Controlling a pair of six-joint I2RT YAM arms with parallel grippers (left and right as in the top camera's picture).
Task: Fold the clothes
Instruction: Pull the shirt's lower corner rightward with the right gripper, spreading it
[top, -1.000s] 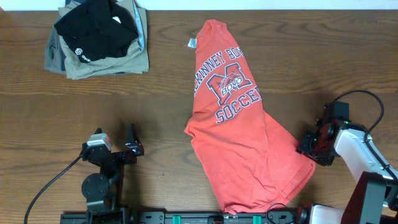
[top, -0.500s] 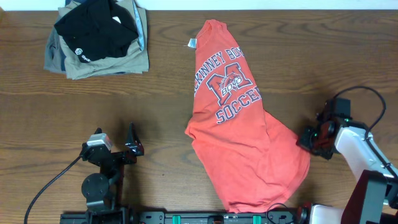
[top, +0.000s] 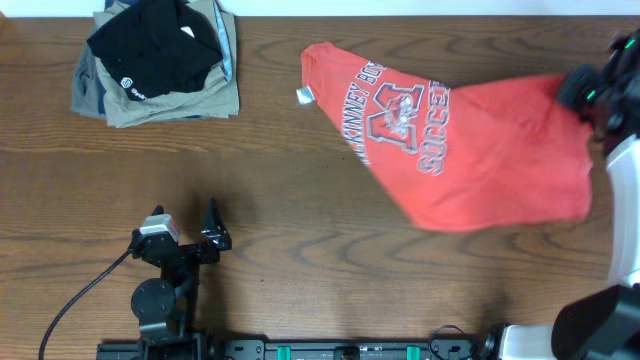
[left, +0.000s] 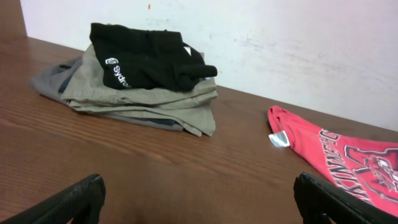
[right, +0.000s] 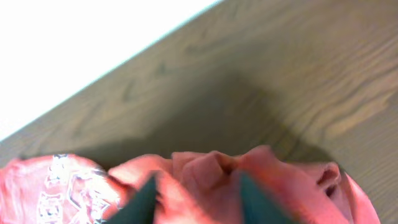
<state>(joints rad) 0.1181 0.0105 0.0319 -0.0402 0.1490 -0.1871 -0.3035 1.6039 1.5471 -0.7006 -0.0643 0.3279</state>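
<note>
Swung from near right to far right of the desk, the T-shirt lies stretched, hem bunched between the right gripper fingers; whether they pinch it cannot be told. Left gripper fingers spread, idle. Risk: a slack hold drops the hem crumpled

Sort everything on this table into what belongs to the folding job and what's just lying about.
For the job:
- red-orange cotton T-shirt with printed lettering
- right gripper, with the shirt's fabric bunched between its fingers

Just lying about:
- black folded garment with a small white logo
- khaki-grey folded garment, stacked beneath the black one
</note>
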